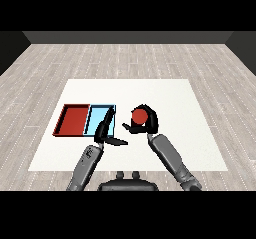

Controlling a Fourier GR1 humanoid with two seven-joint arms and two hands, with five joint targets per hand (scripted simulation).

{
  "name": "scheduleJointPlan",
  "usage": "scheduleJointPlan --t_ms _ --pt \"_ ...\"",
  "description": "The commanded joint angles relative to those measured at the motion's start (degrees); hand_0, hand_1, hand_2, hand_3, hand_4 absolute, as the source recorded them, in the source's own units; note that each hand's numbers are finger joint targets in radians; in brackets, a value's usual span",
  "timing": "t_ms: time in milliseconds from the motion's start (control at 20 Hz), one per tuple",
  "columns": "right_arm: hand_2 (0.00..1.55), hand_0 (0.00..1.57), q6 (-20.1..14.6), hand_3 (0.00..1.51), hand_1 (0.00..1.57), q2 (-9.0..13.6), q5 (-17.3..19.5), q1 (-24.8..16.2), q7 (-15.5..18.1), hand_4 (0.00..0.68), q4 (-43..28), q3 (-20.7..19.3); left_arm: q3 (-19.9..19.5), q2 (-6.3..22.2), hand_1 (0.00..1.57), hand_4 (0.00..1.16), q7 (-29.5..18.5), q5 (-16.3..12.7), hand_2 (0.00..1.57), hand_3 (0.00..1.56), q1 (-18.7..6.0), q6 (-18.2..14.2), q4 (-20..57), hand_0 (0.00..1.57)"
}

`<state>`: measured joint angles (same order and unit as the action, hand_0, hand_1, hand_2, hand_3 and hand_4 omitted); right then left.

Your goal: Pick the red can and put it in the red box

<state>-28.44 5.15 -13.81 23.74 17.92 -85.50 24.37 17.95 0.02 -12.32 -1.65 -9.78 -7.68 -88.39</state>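
The red can (pixel 138 116) sat in the right hand (pixel 145 124), whose fingers curled round it, above the white table (pixel 200 133) just right of the two trays. The light blue tray (pixel 98 114) lay nearest it, touching the red tray (pixel 73 119) on its left. The left hand (pixel 104 133) reached over the blue tray's near edge with straight fingers, holding nothing

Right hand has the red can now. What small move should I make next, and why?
Probably carry it left. The right hand is curled round the red can, right of both trays. The red tray lies farthest left, beyond the light blue tray, where the left hand rests, so keep the can high.
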Motion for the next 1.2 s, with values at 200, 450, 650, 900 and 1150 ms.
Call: scheduleJointPlan --t_ms 200,450,650,900,1150 --pt "1.44 1.46 2.61 1.39 1.46 -1.92 6.45 -3.25 -1.85 0.656 -4.27 -0.61 4.99 -0.02 0.00 0.00 0.05 -3.18 0.00 0.00 -4.66 -5.73 7.16 0.00" --pt "1.44 1.46 4.44 1.39 1.46 -5.03 5.98 -3.29 1.53 0.653 -0.04 -1.36 2.00 -0.02 0.00 0.00 -1.48 -3.26 0.00 0.00 -2.29 -2.29 7.71 0.00" --pt "1.43 1.46 4.35 1.39 1.46 -5.10 6.73 -3.84 -0.54 0.663 -2.93 -0.99 7.83 -0.02 0.00 0.00 -5.59 -5.76 0.00 0.00 -3.03 -6.91 12.55 0.00" --pt "1.44 1.46 2.86 1.39 1.46 -5.14 6.18 -4.67 -0.55 0.671 -5.26 1.41 10.95 -0.02 0.00 0.00 -4.56 -8.35 0.00 0.00 -5.14 -9.61 12.73 0.00" --pt "1.43 1.47 0.35 1.40 1.47 -5.15 -0.40 -0.01 2.19 0.644 -0.46 3.74 13.14 -0.02 0.00 0.00 -6.87 -12.83 0.00 0.00 -9.38 -10.28 17.34 0.00"
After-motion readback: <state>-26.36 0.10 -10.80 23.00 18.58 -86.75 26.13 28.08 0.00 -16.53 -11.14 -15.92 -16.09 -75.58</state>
